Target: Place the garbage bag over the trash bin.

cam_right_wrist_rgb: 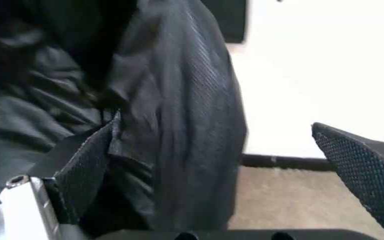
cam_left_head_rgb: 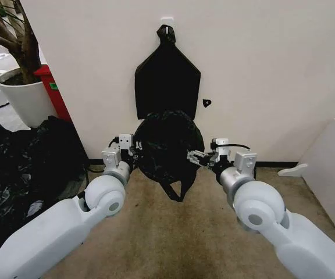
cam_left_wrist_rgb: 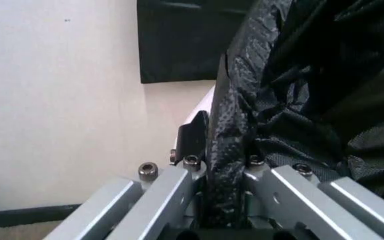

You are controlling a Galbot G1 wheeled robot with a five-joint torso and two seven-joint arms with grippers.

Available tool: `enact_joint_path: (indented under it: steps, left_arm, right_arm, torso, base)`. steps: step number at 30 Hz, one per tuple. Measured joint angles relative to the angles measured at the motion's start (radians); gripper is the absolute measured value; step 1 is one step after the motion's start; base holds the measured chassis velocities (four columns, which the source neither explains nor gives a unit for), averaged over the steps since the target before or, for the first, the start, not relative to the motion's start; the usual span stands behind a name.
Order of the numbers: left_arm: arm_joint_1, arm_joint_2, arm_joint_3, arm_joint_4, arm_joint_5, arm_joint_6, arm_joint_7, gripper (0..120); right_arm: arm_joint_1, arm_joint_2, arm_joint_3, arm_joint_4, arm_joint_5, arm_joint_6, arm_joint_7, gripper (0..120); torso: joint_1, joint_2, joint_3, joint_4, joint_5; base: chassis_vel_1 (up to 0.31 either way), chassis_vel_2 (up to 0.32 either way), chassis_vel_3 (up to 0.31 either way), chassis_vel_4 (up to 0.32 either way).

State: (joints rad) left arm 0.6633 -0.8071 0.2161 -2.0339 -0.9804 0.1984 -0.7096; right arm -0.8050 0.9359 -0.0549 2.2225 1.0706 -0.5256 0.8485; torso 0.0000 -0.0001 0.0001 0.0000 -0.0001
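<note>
Both white arms reach forward from the near corners toward the far wall, elbows low, wrists angled inward so the 2 end effectors face each other across the garbage bag (cam_left_head_rgb: 168,145).

Left end effector (cam_left_head_rgb: 134,152) sits at the bag's left edge; the left wrist view has its fingers (cam_left_wrist_rgb: 193,140) pinched tight on a fold of glossy black plastic (cam_left_wrist_rgb: 299,100), with no gap between them. Right end effector (cam_left_head_rgb: 195,157) sits at the bag's right edge, fingers spread wide; in the right wrist view 1 textured pad (cam_right_wrist_rgb: 85,170) lies against the wrinkled film (cam_right_wrist_rgb: 172,115) while the other pad (cam_right_wrist_rgb: 365,170) stands well clear over the carpet, so this side has no grip.

Draped black film covers the spot at the foot of the wall between the arms, a loose tail hanging down to the brown carpet (cam_left_head_rgb: 173,232); the trash bin cannot be made out beneath it.

Above it a flat black shield-shaped bundle (cam_left_head_rgb: 167,75) hangs on the wall (cam_left_head_rgb: 260,70). Left of the arms lies a heap of black sheeting (cam_left_head_rgb: 22,174), with a white plant pot (cam_left_head_rgb: 25,99) beyond; a white panel (cam_left_head_rgb: 330,168) closes the right side. Open carpet lies between and in front of the arms.
</note>
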Motion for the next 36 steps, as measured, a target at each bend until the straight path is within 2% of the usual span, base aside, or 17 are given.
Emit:
enact_joint_path:
  steps: [8,13,27,32,33,36]
  left_arm:
    - [-0.006,0.001,-0.002,0.002,-0.004,-0.001,0.005,1]
    - [-0.006,-0.001,-0.009,0.014,-0.001,-0.005,0.019,1]
    - [-0.005,-0.008,-0.011,0.030,0.004,-0.011,0.040,1]
    - [-0.007,-0.011,-0.011,0.033,0.006,-0.013,0.039,1]
    - [-0.009,-0.014,-0.006,0.032,0.005,-0.013,0.042,1]
    - [-0.012,-0.013,-0.006,0.032,0.005,-0.013,0.040,1]
  right_arm:
    - [0.016,0.003,-0.005,-0.028,-0.005,-0.047,0.057,100]
    - [0.001,-0.034,0.025,-0.016,-0.005,-0.051,0.060,100]
    - [-0.128,-0.107,0.138,0.040,-0.015,-0.049,-0.014,100]
    - [-0.140,-0.107,0.141,0.053,-0.012,-0.044,-0.032,100]
    - [-0.143,-0.103,0.140,0.057,-0.010,-0.043,-0.037,100]
    - [-0.149,-0.101,0.139,0.056,-0.011,-0.042,-0.043,100]
  torso:
    - [0.000,0.000,0.000,0.0000,0.0001]
    - [0.000,0.000,0.000,0.0001,0.0001]
    - [0.000,0.000,0.000,-0.0005,-0.0001]
    - [0.000,0.000,0.000,0.0004,0.0006]
    - [0.000,0.000,0.000,0.0001,-0.0005]
    - [0.000,0.000,0.000,-0.0002,0.0007]
  base:
    - [0.000,0.000,0.000,0.000]
    - [0.000,0.000,0.000,0.000]
    - [0.000,0.000,0.000,0.000]
    - [0.000,0.000,0.000,0.000]
    - [0.000,0.000,0.000,0.000]
    - [0.000,0.000,0.000,0.000]
